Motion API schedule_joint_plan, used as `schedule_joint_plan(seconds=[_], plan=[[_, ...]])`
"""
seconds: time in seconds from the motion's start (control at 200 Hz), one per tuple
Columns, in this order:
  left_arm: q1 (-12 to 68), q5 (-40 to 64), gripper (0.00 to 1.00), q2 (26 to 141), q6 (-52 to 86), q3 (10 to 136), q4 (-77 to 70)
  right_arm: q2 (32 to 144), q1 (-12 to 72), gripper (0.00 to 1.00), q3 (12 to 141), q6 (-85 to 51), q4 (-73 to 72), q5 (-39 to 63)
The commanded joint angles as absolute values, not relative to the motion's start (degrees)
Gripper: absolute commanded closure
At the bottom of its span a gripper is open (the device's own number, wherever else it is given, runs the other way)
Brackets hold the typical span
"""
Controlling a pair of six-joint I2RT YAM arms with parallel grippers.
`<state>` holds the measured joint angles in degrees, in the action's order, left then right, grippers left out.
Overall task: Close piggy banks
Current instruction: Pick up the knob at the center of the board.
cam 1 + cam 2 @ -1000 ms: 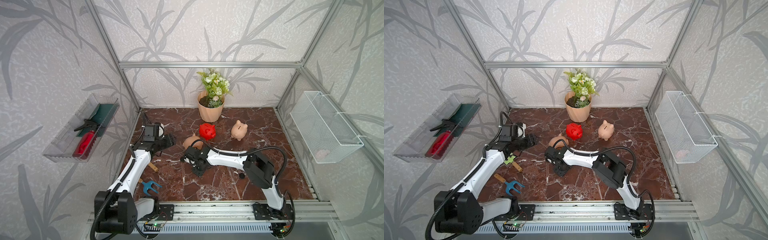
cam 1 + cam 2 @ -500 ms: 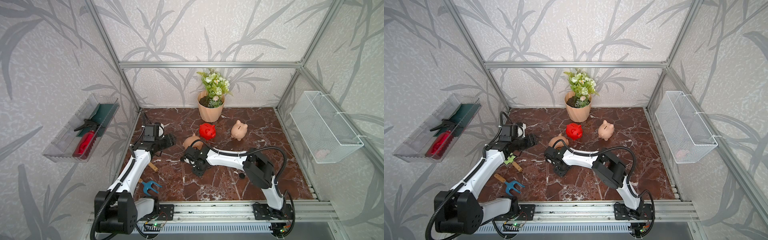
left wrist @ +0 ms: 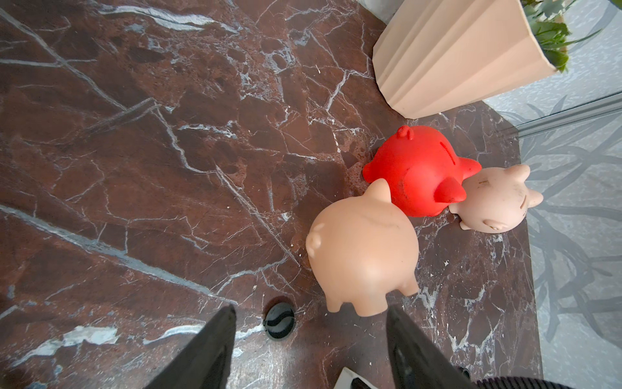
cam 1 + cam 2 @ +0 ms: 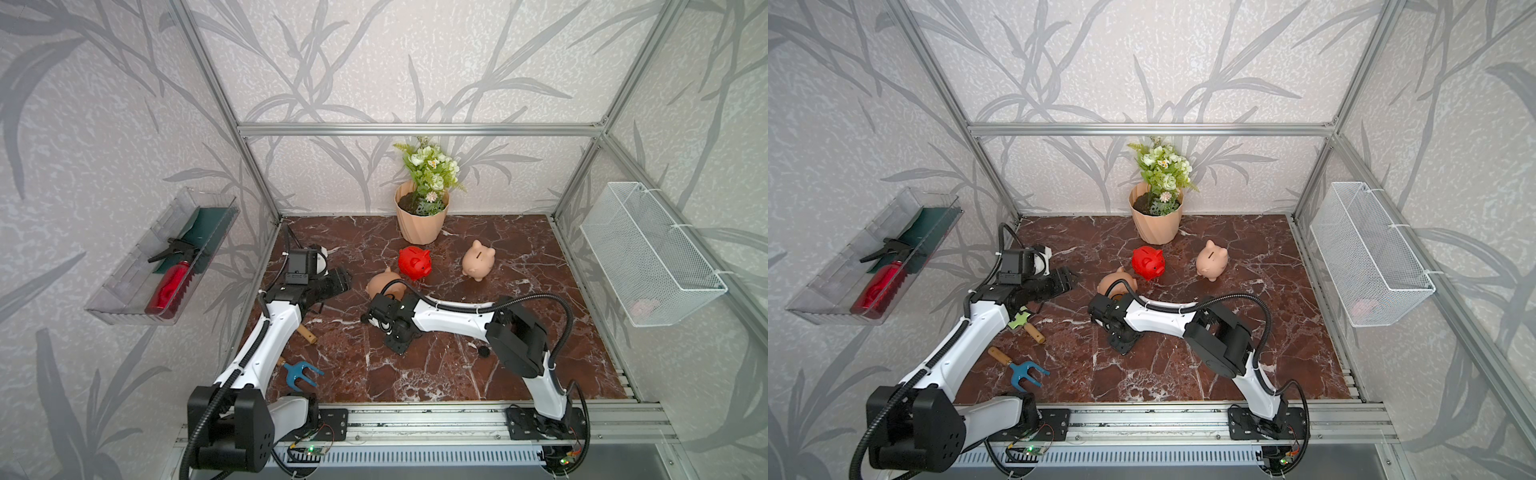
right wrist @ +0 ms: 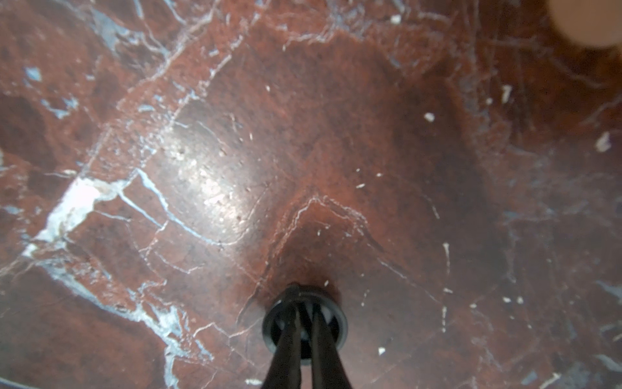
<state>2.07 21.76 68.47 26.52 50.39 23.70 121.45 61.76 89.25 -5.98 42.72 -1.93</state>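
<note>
Three piggy banks stand mid-table: a red one (image 4: 414, 266) (image 3: 417, 178), a peach one (image 4: 478, 266) (image 3: 494, 202) to its right, and a nearer peach one (image 4: 380, 282) (image 3: 361, 256) partly behind the right arm's cable. My right gripper (image 4: 397, 345) (image 5: 304, 304) points down at the marble just in front of the near pig, shut on the middle rib of a black round plug (image 5: 338, 323). My left gripper (image 4: 343, 276) (image 3: 311, 308) hovers left of the pigs, open and empty. A second plug (image 3: 280, 320) lies on the floor ahead of it, beside the near pig's rump.
A ribbed peach flowerpot (image 4: 422, 216) stands behind the pigs. Another black plug (image 4: 483, 352) lies by the right arm's elbow. A blue hand fork (image 4: 301, 374) and a wood-handled tool (image 4: 307, 334) lie front left. A clear tray (image 4: 162, 257) and a wire basket (image 4: 648, 253) hang on the side walls.
The right gripper's jaws have come together on the plug. Both arms and the pigs stay where they were.
</note>
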Motion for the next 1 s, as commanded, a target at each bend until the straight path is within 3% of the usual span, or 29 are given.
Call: schedule_joint_plan(seconds=[0.0, 0.09, 0.54, 0.995], plan=[[1.7, 22.1, 0.30, 66.9, 26.1, 49.7, 23.2, 122.2, 62.1, 0.95, 87.4, -6.2, 44.7, -2.6], [1.8, 22.3, 0.30, 66.7, 26.1, 49.6, 23.1, 121.9, 62.1, 1.00, 87.3, -6.3, 44.5, -2.2], [3.0, 29.9, 0.29, 69.7, 25.9, 54.3, 17.8, 113.0, 62.1, 1.00, 83.4, -6.7, 38.3, -0.5], [12.8, 28.0, 0.29, 83.8, 9.5, 75.1, 27.9, 91.3, 59.0, 1.00, 67.7, -6.3, 28.0, -5.3]])
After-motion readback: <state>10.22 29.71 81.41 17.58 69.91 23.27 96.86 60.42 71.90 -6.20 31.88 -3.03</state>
